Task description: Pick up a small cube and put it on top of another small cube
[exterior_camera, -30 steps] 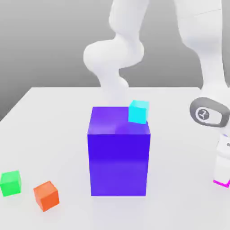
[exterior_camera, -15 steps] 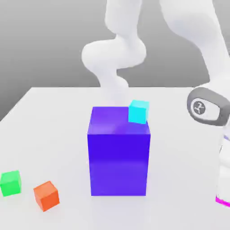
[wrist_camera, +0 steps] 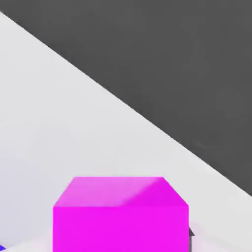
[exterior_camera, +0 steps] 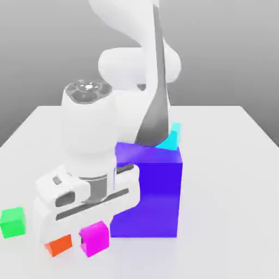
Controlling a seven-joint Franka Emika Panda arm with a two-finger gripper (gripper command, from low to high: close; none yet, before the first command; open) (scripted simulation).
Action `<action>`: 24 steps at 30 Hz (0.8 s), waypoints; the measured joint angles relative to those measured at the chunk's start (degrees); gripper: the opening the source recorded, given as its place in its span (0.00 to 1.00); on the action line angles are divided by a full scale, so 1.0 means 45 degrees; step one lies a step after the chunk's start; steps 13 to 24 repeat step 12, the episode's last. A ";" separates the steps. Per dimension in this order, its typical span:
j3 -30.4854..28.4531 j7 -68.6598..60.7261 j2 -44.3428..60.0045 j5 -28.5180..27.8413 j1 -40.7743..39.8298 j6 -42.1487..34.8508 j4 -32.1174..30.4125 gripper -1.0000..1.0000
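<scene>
Gripper (exterior_camera: 93,240) was closed on the small cube (exterior_camera: 94,238), which hung under the hand, off the table (exterior_camera: 229,180), just in front of the big block's (exterior_camera: 155,190) lower corner at the exterior view's left. The small cube was glossy magenta with crisp edges. Orange cube (exterior_camera: 59,244) lay just beside it, partly hidden by the hand. Green cube (exterior_camera: 12,222) sat further left. Cyan cube (exterior_camera: 172,137) showed at the block's top far corner. All were smooth and plastic-looking; the table was matte white.
</scene>
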 joint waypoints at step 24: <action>-0.0907 -0.4742 0.1550 0.3003 -0.3766 0.1246 -0.0216 1.00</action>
